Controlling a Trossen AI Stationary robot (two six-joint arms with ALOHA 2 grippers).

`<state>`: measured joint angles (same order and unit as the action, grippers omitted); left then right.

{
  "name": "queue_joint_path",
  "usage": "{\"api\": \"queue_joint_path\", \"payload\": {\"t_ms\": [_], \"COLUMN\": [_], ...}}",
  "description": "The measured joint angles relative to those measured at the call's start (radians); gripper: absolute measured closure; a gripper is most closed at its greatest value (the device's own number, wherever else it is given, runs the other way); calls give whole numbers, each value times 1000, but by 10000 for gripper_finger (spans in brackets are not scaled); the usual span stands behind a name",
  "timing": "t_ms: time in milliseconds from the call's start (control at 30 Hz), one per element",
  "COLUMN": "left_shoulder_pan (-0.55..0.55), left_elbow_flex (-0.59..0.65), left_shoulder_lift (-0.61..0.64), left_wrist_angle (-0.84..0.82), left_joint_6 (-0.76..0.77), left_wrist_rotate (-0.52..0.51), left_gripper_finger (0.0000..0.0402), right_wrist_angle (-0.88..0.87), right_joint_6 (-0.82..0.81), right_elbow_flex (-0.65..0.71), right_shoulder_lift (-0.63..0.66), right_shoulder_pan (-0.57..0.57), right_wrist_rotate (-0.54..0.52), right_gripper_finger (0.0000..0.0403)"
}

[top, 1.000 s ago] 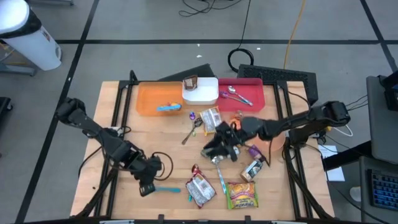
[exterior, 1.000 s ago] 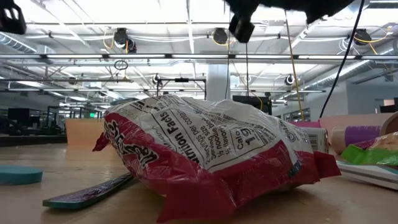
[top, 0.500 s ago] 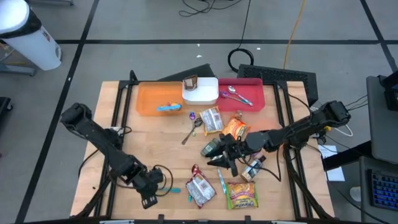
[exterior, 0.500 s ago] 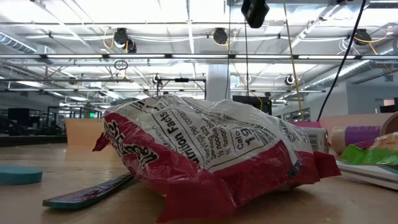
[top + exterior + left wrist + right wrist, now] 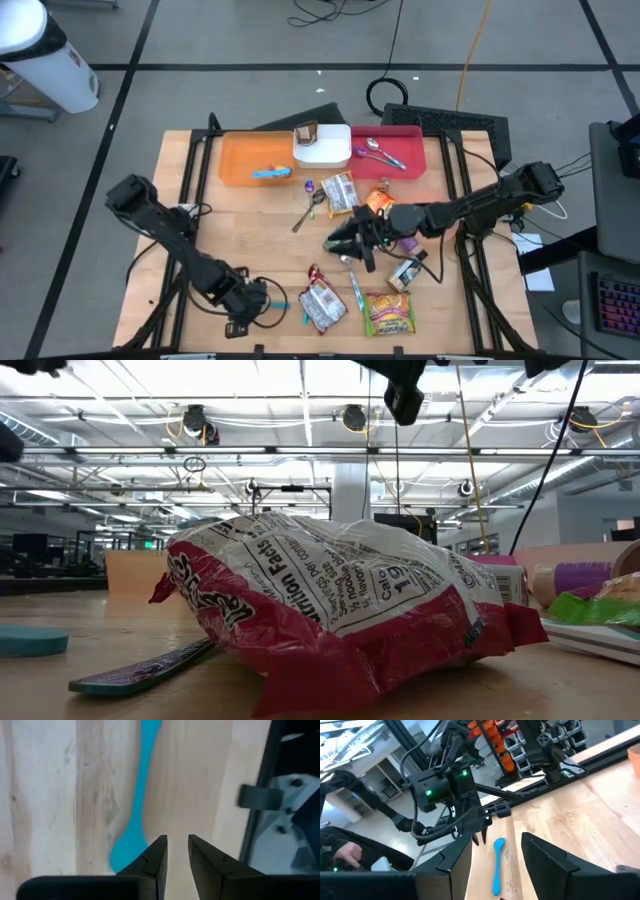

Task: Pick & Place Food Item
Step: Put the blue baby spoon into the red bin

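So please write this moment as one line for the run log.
left tool: narrow gap, empty, beside blue spoon at table's near edge | right tool: open, empty, raised mid-table | red-white snack bag: on table, untouched

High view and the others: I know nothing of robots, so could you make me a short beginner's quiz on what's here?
1. True or false: the left pincer is gripping the blue spoon.
2. The silver spoon lies in a tray of which colour? A green, B red, C blue.
3. Fill in: the snack bag filling the low view is white and ____.
Key: 1 false; 2 B; 3 red.
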<state>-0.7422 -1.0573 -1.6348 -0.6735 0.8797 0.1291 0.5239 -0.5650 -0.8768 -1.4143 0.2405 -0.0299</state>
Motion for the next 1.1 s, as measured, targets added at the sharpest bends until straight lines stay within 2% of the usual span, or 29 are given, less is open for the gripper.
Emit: {"api": "queue_joint_path", "payload": {"t_ms": [167, 433, 567, 767, 1100], "left_shoulder_pan": [9, 15, 11, 8, 9], "left_elbow_flex": [0, 0, 0, 16, 77], "left_shoulder_lift": [-33, -73, -76, -81, -81], "left_wrist_angle": [-2, -33, -32, -19, -3], "left_joint_6": [-81, -146, -172, -172, -171], "left_wrist_rotate": [2, 0, -31, -104, -87], "left_gripper_finger": [296, 195, 162, 147, 146], "right_wrist_angle": [-13, -21, -40, -53, -60], "right_joint_6": [-1, -1, -12, -14, -17], "right_elbow_flex": [0, 0, 0, 0, 0], "right_shoulder_lift": [0, 0, 0, 0, 0], "right_shoulder_pan": [-19, -46, -52, -52, -52], "right_wrist_rotate": [0, 0, 0, 0, 0], "right_gripper_finger": [238, 238, 238, 238, 238]}}
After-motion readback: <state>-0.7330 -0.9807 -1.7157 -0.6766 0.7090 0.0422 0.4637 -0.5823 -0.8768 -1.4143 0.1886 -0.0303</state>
